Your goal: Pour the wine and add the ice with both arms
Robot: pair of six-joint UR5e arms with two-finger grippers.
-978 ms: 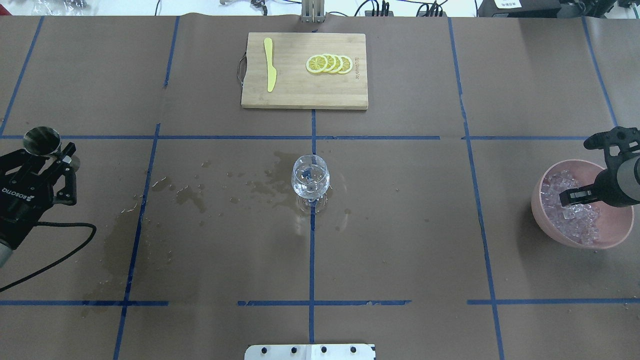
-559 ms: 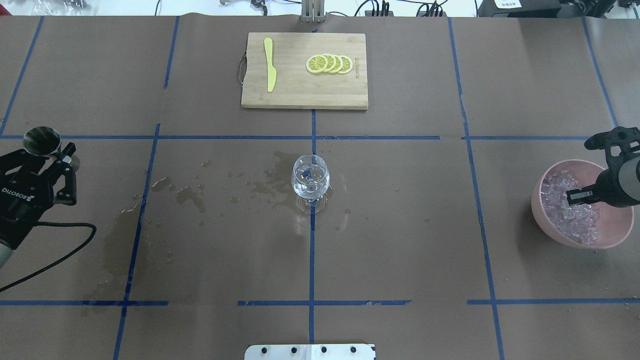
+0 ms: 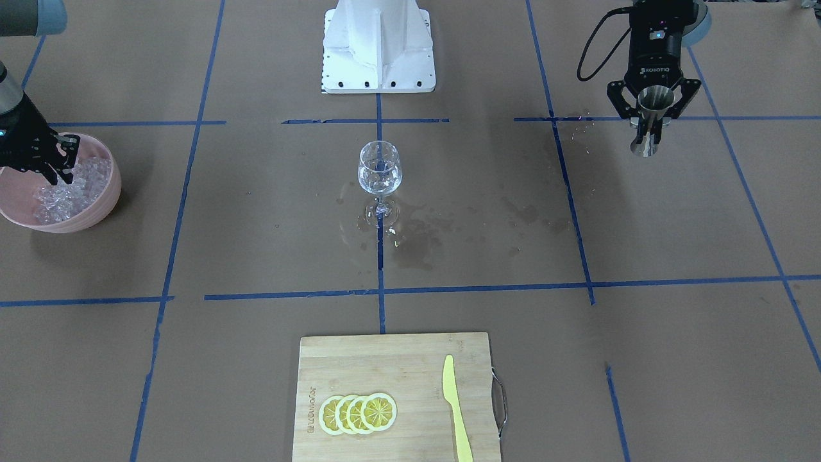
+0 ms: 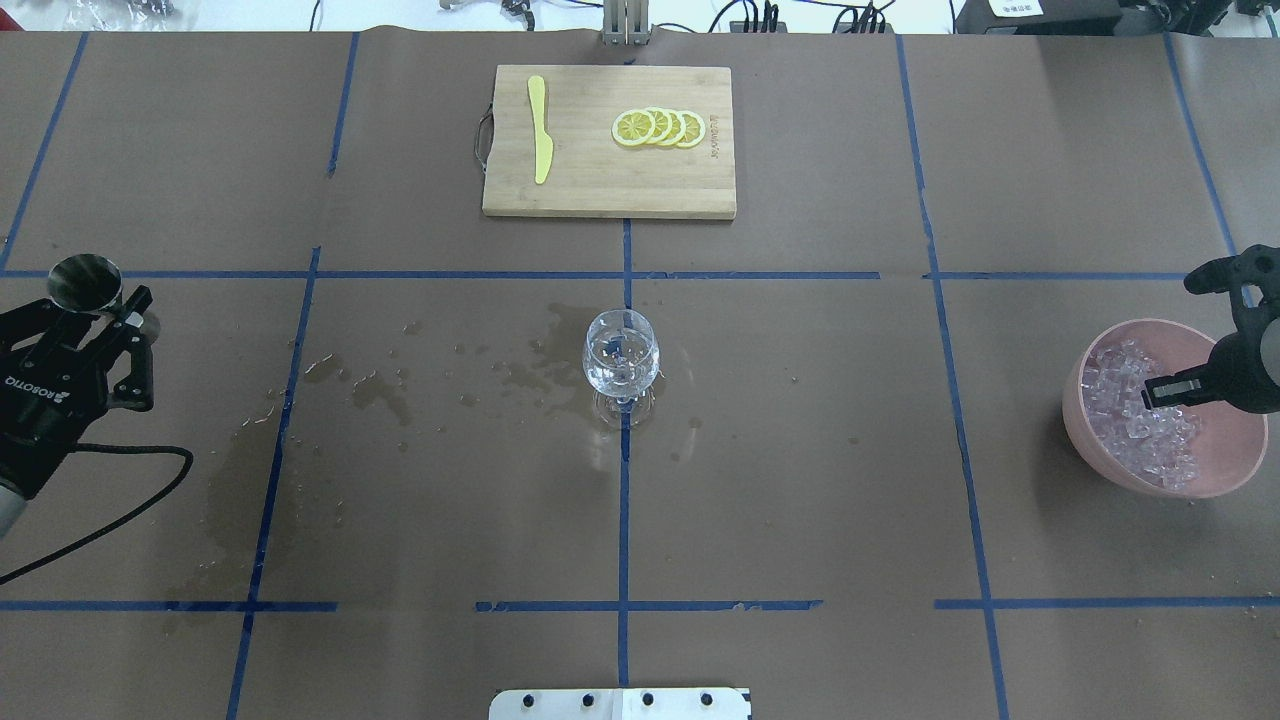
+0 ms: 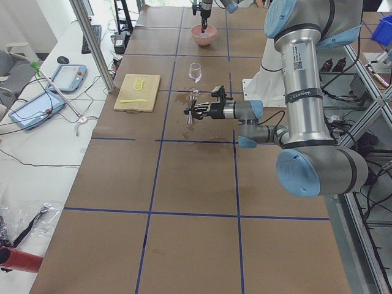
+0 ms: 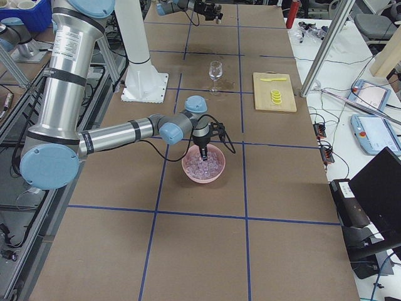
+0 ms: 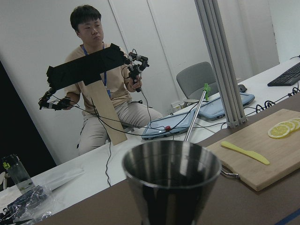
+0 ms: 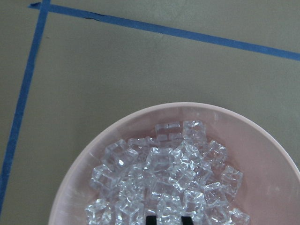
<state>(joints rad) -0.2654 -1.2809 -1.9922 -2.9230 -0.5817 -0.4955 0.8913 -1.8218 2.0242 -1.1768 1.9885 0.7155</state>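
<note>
A clear wine glass (image 4: pixel 621 365) with some liquid in it stands at the table's centre. At the right edge sits a pink bowl (image 4: pixel 1090 440) heaped with ice (image 4: pixel 1120 400). My right gripper (image 4: pixel 1155 392) reaches down into that heap. In the right wrist view its two tips (image 8: pixel 167 220) sit close together with a cube between them, amid the ice (image 8: pixel 164 168). At the far left my left gripper (image 4: pixel 92 300) is shut on a steel jigger (image 4: pixel 84 279). That cup stands upright and shows at the bottom centre of the left wrist view (image 7: pixel 171 173).
A wooden cutting board (image 4: pixel 700 190) at the table's far side carries lemon slices (image 4: pixel 658 128) and a yellow knife (image 4: pixel 541 130). Wet patches (image 4: pixel 380 390) spread left of the glass. The white base plate (image 4: pixel 620 703) sits at the near edge. A seated person (image 7: pixel 93 84) shows beyond the table.
My right gripper has shifted a little to the right over the bowl, and slightly up. The left gripper, jigger and glass have not moved.
</note>
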